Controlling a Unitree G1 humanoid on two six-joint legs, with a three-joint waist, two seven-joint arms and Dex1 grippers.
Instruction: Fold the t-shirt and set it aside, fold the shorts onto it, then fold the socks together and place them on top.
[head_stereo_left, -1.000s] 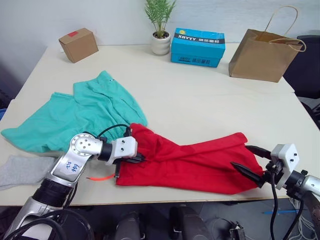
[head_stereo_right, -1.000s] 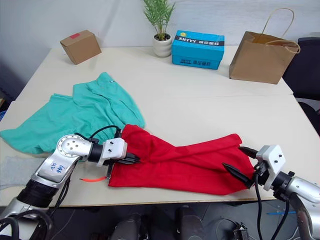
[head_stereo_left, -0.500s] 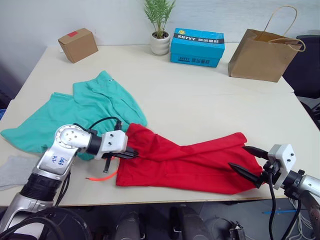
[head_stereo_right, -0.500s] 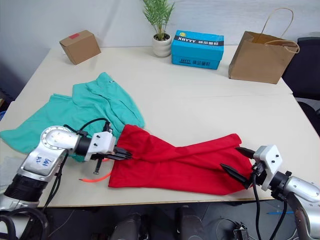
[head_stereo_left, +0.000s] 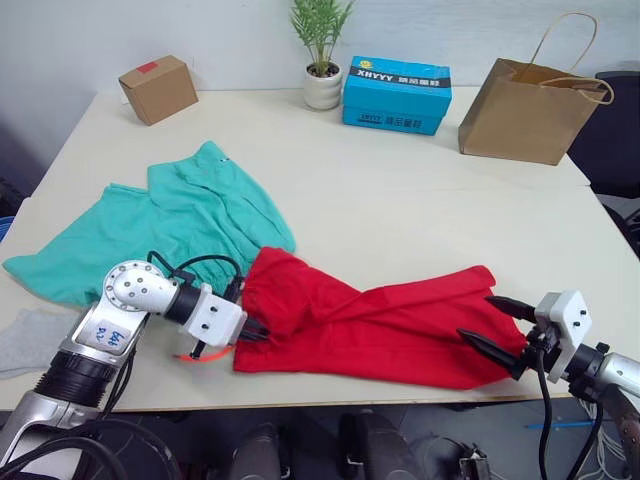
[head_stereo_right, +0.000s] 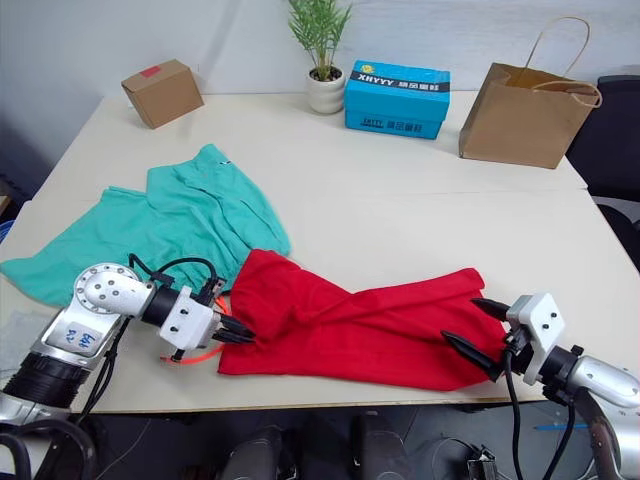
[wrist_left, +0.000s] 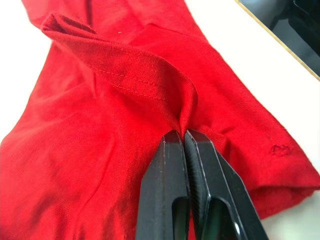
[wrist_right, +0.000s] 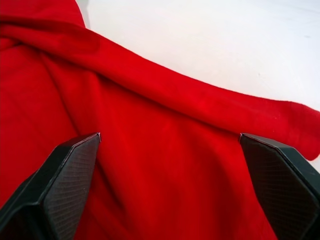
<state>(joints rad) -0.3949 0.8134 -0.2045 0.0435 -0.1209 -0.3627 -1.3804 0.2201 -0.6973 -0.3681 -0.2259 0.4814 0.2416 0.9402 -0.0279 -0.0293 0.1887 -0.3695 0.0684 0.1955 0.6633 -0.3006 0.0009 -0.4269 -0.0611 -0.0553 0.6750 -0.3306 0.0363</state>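
Observation:
The red t-shirt (head_stereo_left: 370, 320) lies crumpled in a long strip near the table's front edge. My left gripper (wrist_left: 181, 134) is shut on a raised fold of the t-shirt's hem (wrist_left: 150, 80) at its left end (head_stereo_left: 255, 330). My right gripper (head_stereo_left: 492, 327) stands open at the t-shirt's right end, both fingers over the cloth (wrist_right: 170, 150). The teal shorts (head_stereo_left: 170, 225) lie spread behind the left arm, their orange drawstring (head_stereo_left: 200, 355) trailing under the left gripper. A grey sock (head_stereo_left: 25, 340) lies at the front left corner.
Along the back of the table (head_stereo_left: 400, 190) stand a cardboard box (head_stereo_left: 157, 88), a potted plant (head_stereo_left: 321, 85), a blue box (head_stereo_left: 397, 93) and a brown paper bag (head_stereo_left: 522, 108). Both grippers are close to the table's front edge.
My left gripper has drawn slightly left and toward the front edge, its wrist turned, staying at the t-shirt's left end. The right gripper has hardly moved.

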